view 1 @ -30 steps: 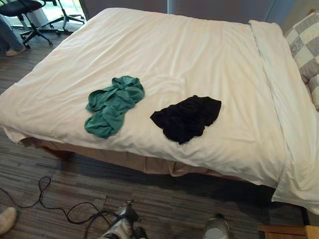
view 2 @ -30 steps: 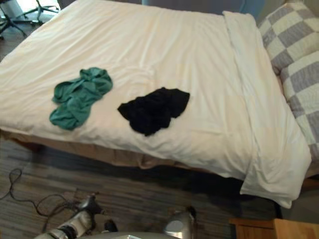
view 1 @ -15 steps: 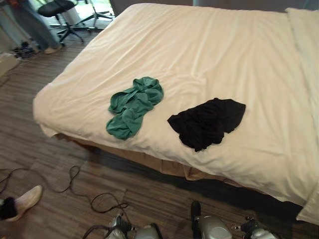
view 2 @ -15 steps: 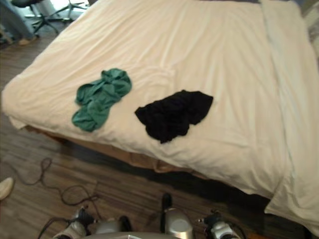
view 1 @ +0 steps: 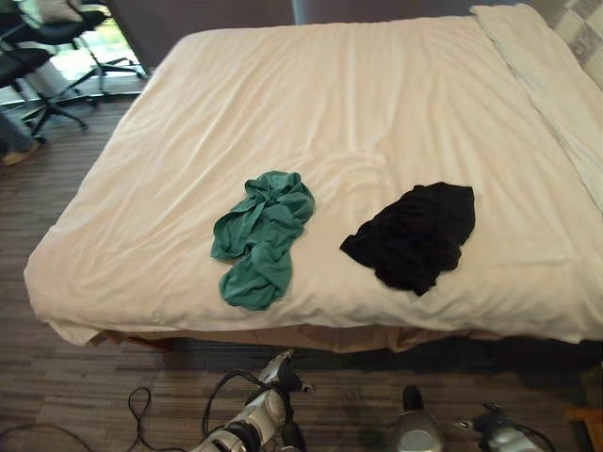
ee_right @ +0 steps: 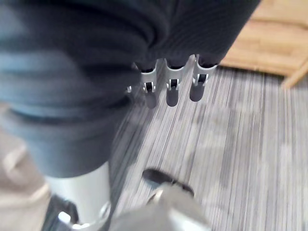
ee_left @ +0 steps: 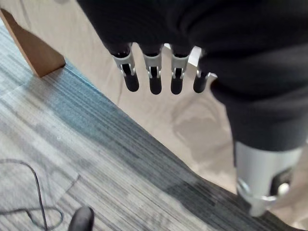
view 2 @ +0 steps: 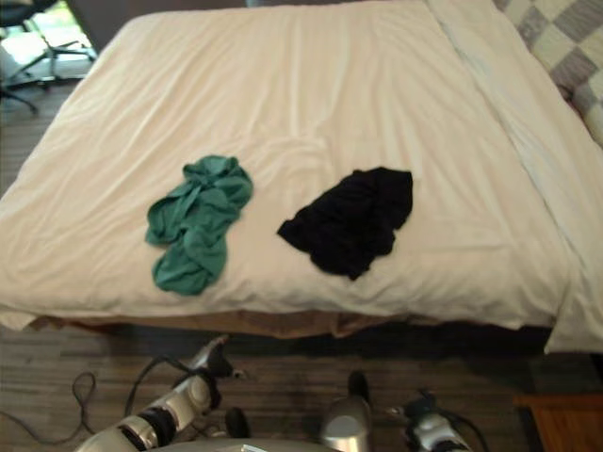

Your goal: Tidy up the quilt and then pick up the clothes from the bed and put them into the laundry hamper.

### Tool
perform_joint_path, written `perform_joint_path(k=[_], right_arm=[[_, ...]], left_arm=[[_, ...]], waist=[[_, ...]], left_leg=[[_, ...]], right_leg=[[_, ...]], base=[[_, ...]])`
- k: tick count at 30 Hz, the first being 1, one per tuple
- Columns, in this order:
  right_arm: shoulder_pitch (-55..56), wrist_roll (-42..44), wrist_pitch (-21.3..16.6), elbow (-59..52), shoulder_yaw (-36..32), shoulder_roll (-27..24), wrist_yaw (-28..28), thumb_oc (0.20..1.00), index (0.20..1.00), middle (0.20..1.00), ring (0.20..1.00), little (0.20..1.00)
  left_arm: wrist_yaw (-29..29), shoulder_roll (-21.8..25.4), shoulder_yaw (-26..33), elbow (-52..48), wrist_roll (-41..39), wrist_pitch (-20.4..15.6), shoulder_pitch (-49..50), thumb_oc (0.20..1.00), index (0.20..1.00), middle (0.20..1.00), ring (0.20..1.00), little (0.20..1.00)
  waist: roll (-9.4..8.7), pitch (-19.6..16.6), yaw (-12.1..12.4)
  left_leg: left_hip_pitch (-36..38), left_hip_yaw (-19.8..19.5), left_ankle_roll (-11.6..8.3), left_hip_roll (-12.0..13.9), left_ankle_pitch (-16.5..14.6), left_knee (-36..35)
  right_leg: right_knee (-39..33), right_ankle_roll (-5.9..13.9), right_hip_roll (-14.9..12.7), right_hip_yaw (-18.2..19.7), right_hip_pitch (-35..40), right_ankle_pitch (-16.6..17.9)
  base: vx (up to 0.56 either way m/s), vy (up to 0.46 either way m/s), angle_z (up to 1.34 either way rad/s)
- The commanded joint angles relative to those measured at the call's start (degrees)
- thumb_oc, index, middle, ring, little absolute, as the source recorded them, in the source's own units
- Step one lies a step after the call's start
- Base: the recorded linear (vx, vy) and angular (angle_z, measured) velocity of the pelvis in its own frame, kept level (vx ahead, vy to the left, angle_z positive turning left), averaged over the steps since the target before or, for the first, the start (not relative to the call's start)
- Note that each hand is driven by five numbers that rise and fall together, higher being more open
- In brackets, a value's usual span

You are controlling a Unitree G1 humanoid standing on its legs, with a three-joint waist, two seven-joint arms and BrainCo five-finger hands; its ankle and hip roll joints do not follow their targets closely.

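A cream quilt point(view 1: 358, 104) lies spread flat over the bed. On its near half lies a crumpled green garment point(view 1: 262, 235), with a crumpled black garment point(view 1: 413, 235) to its right; they are apart. My left hand point(ee_left: 150, 77) hangs low in front of the bed's near edge, over the floor and below the green garment. Its fingers are straight and hold nothing. My right hand point(ee_right: 172, 91) hangs over the striped floor, fingers straight and empty. Both hands are well short of the clothes.
Office chairs point(view 1: 52, 38) stand on the floor beyond the bed's far left corner. Checkered pillows point(view 2: 556, 42) lie at the bed's right end beside a white folded strip point(view 1: 546, 75). Wooden furniture point(view 2: 561, 424) sits at the lower right. A wooden bed leg point(ee_left: 33, 48) stands near my left hand.
The camera has swung, so the bed's near edge now runs level across the picture. The clothes lie as before on the quilt. My left arm shows higher in view.
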Motion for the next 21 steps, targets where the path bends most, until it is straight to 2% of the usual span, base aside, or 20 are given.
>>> perform_joint_path(k=[1,2,3,4,6,7,8,9,10,11,12,13,14,17,18,19,20,21], right_arm=[[-2.94,-0.34,-1.34,-0.36,6.22,3.55,2.46,1.000,1.000,1.000,1.000,1.000],[-2.70,-0.16,-1.58,-0.73,6.78,3.07,2.60,1.000,1.000,1.000,1.000,1.000],[-2.72,-0.15,-1.59,-0.73,6.79,3.08,2.60,1.000,1.000,1.000,1.000,1.000],[-2.48,0.07,-1.57,0.18,6.45,2.16,2.22,1.000,1.000,1.000,1.000,1.000],[-2.23,0.47,-1.41,0.67,5.65,1.76,1.92,1.000,1.000,1.000,1.000,1.000],[-2.37,2.55,-0.89,2.30,2.98,0.82,0.87,1.000,1.000,1.000,1.000,1.000],[-2.36,2.56,-0.89,2.30,3.00,0.82,0.87,1.000,1.000,1.000,1.000,1.000],[-2.09,4.04,-1.06,3.21,1.07,0.29,-0.06,1.000,1.000,1.000,1.000,1.000],[-1.44,8.42,-1.91,2.35,-3.39,-1.06,-2.15,1.000,1.000,1.000,1.000,1.000],[-1.45,8.42,-1.90,2.34,-3.39,-1.06,-2.15,1.000,1.000,1.000,1.000,1.000],[-0.87,10.79,-2.51,0.66,-5.89,-2.01,-3.10,1.000,1.000,1.000,1.000,1.000],[1.30,12.35,-3.62,-5.77,-9.67,-4.68,-4.83,1.000,1.000,1.000,1.000,1.000],[1.34,12.34,-3.57,-5.84,-9.67,-4.66,-4.84,1.000,1.000,1.000,1.000,1.000],[6.67,9.24,-5.93,-20.93,-13.73,-9.95,-6.25,1.000,1.000,1.000,1.000,1.000],[8.70,6.70,-6.68,-25.71,-14.74,-12.49,-5.55,1.000,1.000,1.000,1.000,1.000],[11.32,1.38,-7.58,-34.03,-17.24,-17.14,-5.89,1.000,1.000,1.000,1.000,1.000],[11.42,1.32,-7.48,-34.20,-17.31,-17.12,-5.86,1.000,1.000,1.000,1.000,1.000],[12.11,-1.05,-7.82,-37.83,-18.63,-19.56,-6.03,1.000,1.000,1.000,1.000,1.000]], left_arm=[[0.40,3.45,4.67,1.72,2.28,0.17,0.04,1.000,1.000,1.000,1.000,1.000],[-0.16,3.86,5.85,3.78,2.80,0.65,1.16,1.000,1.000,1.000,1.000,1.000],[-0.16,3.86,5.87,3.78,2.80,0.65,1.15,1.000,1.000,1.000,1.000,1.000],[-0.12,4.65,8.47,6.84,2.20,1.36,2.68,1.000,1.000,1.000,1.000,1.000],[0.10,4.53,9.69,7.75,1.65,1.53,3.48,1.000,1.000,1.000,1.000,1.000],[1.12,5.42,13.98,9.66,-1.26,2.22,5.18,1.000,1.000,1.000,1.000,1.000],[1.12,5.41,13.99,9.65,-1.26,2.22,5.20,1.000,1.000,1.000,1.000,1.000],[1.98,5.73,16.31,10.08,-3.19,2.09,5.90,1.000,1.000,1.000,1.000,1.000],[4.71,6.80,21.71,9.41,-9.20,1.03,8.25,1.000,1.000,1.000,1.000,1.000],[4.70,6.81,21.72,9.41,-9.20,1.03,8.25,1.000,1.000,1.000,1.000,1.000],[6.23,7.76,24.69,8.71,-12.32,0.42,9.10,1.000,1.000,1.000,1.000,1.000],[8.87,10.35,30.20,6.78,-16.88,-0.64,10.47,1.000,1.000,1.000,1.000,1.000],[8.87,10.36,30.20,6.75,-16.88,-0.62,10.50,1.000,1.000,1.000,1.000,1.000],[12.89,14.65,36.84,-3.08,-20.60,-4.30,12.74,1.000,1.000,1.000,1.000,1.000],[13.18,16.68,38.95,-8.05,-20.95,-6.07,13.42,1.000,1.000,1.000,1.000,1.000],[14.22,19.76,41.48,-16.84,-21.05,-7.99,14.00,1.000,1.000,1.000,1.000,1.000],[14.22,19.74,41.51,-16.96,-21.02,-7.91,14.07,1.000,1.000,1.000,1.000,1.000],[14.72,21.48,42.40,-21.76,-20.45,-8.68,13.80,1.000,1.000,1.000,1.000,1.000]], waist=[[-0.72,2.61,1.03],[-0.62,2.49,1.26],[-0.61,2.42,1.28],[-0.84,1.98,1.68],[-1.08,1.52,1.90],[-1.21,0.35,1.88],[-1.19,0.32,1.87],[-1.29,-0.21,2.03],[-1.50,-0.32,2.34],[-1.50,-0.45,2.37],[-1.63,-0.63,2.23],[-1.84,-0.64,1.96],[-1.85,-0.82,1.99],[-2.15,-0.74,1.67],[-2.18,-0.56,1.61],[-2.32,-0.59,1.30],[-2.31,-0.78,1.34],[-2.25,-0.61,1.24]], left_leg=[[0.91,-4.40,-3.21,3.99,-4.03,0.64],[0.76,-5.63,-2.33,2.11,-3.71,-0.08],[0.65,-5.60,-2.34,2.13,-3.65,-0.08],[0.73,-6.71,-1.39,0.18,-4.53,-0.08],[0.44,-6.98,-1.22,-0.29,-4.35,-0.08],[0.16,-7.12,-1.02,-0.56,-4.54,-0.08],[0.15,-7.12,-1.02,-0.55,-4.56,-0.08],[0.31,-6.62,-0.97,-0.55,-4.74,-0.08],[1.00,-5.50,-1.03,-0.44,-4.74,-0.08],[0.81,-5.46,-1.04,-0.42,-4.65,-0.08],[0.95,-5.40,-1.07,-0.42,-4.70,-0.08],[1.63,-5.25,-1.25,-0.36,-4.93,-0.08],[1.40,-5.21,-1.26,-0.34,-4.81,-0.08],[2.11,-4.81,-1.64,-0.18,-4.93,-0.08],[2.54,-4.90,-1.82,-0.11,-5.14,-0.08],[2.77,-5.04,-2.03,0.16,-5.22,-0.08],[2.47,-5.00,-2.05,0.19,-4.98,-0.08],[2.54,-5.09,-2.14,0.29,-4.96,-0.08]], right_leg=[[0.47,3.79,4.11,7.44,1.41,-0.64],[1.99,2.44,10.52,11.45,3.01,-4.40],[1.92,2.40,10.55,11.47,2.92,-4.29],[0.91,0.62,13.26,13.09,5.95,-6.48],[-0.28,0.66,12.97,13.70,6.62,-6.05],[-2.69,0.65,13.23,15.23,7.10,-4.72],[-2.77,0.65,13.24,15.22,7.13,-4.67],[-4.32,1.02,12.75,14.52,7.85,-4.29],[-5.99,1.75,11.54,12.98,9.23,-3.35],[-6.06,1.71,11.57,13.02,9.06,-3.23],[-6.79,1.89,11.41,13.29,9.45,-2.85],[-8.12,2.37,11.09,13.75,10.42,-2.63],[-8.18,2.33,11.11,13.80,10.18,-2.48],[-9.11,2.95,10.44,13.18,11.39,-2.22],[-9.27,3.21,10.25,12.82,11.81,-2.45],[-9.25,3.39,10.17,12.72,12.03,-2.72],[-9.28,3.32,10.21,12.77,11.72,-2.50],[-9.22,3.37,10.16,12.74,11.71,-2.63]], base=[[-0.08,0.519,-0.29],[-0.04,0.338,-0.16],[-0.02,0.328,0.22],[-0.01,0.134,0.48],[0.00,0.119,0.50],[0.02,0.068,0.26],[0.03,0.030,0.10],[0.04,-0.015,0.04],[0.03,-0.017,0.02],[0.03,-0.019,-0.04],[0.05,-0.009,-0.07],[0.05,-0.010,-0.06],[0.05,-0.019,0.01],[0.01,-0.010,-0.01],[0.03,-0.050,-0.03],[0.03,-0.043,0.00],[0.01,-0.048,0.02],[-0.01,-0.036,-0.02]])
